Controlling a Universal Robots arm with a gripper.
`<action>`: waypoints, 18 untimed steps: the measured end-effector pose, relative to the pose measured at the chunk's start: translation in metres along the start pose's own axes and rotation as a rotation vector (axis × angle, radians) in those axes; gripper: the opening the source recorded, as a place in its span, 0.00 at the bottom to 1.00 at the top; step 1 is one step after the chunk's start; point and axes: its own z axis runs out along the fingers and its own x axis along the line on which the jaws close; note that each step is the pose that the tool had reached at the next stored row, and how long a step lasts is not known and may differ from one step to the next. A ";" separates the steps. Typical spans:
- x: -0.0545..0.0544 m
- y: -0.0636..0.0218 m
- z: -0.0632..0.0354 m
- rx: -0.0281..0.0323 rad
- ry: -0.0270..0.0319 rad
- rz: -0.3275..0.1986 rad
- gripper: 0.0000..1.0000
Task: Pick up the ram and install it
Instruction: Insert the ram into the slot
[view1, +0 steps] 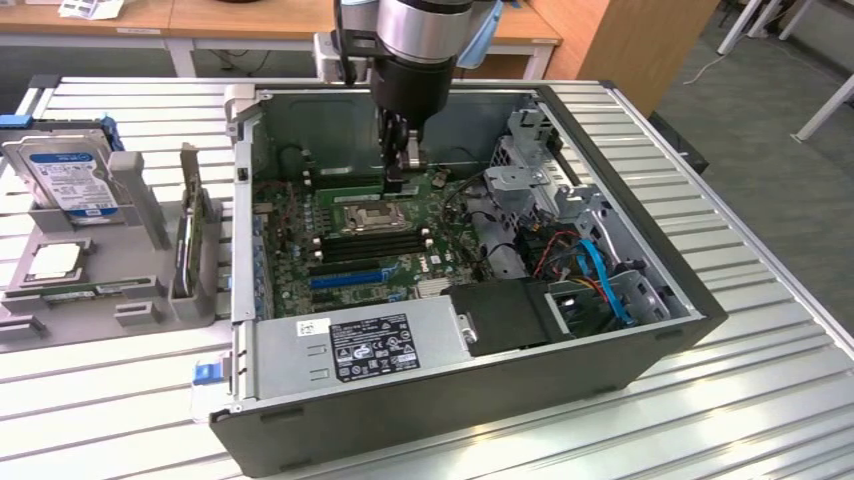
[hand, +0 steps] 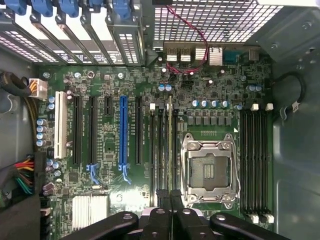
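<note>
Here, an open computer case (view1: 641, 330) lies on its side on a slatted table (view1: 747, 400). Its walls stand up around the motherboard (view1: 400, 270). The power supply (view1: 360, 345) closes the near edge. A drive cage (view1: 534, 190) and blue cables (view1: 607, 285) crowd the exterior view's right. The open room is over the middle of the board, and the arm comes down there.

The gripper (view1: 399, 180) hangs low over the far part of the board. In the wrist view the gripper (hand: 169, 196) has its fingers (hand: 161, 197) drawn close, clenched on one end of the ram (hand: 170, 145).

The ram shows edge-on as a thin pale line running away from the fingers. It lies in line with the black memory slots, just beside the processor socket (hand: 209, 170). I cannot tell whether it is seated in a slot or just above it. The blue card slot (hand: 122, 132) sits on its other side, apart.

Outside the case, on the exterior view's left, a grey holder (view1: 140, 210) carries a hard drive (view1: 67, 175) and a green card (view1: 198, 235).
</note>
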 end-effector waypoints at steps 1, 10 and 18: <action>0.000 0.0000 0.0009 0.0000 0.0000 0.000 0.12; 0.000 -0.0005 0.0106 0.0000 0.0000 0.000 0.12; 0.001 -0.0008 0.0187 0.0000 0.0000 0.000 0.12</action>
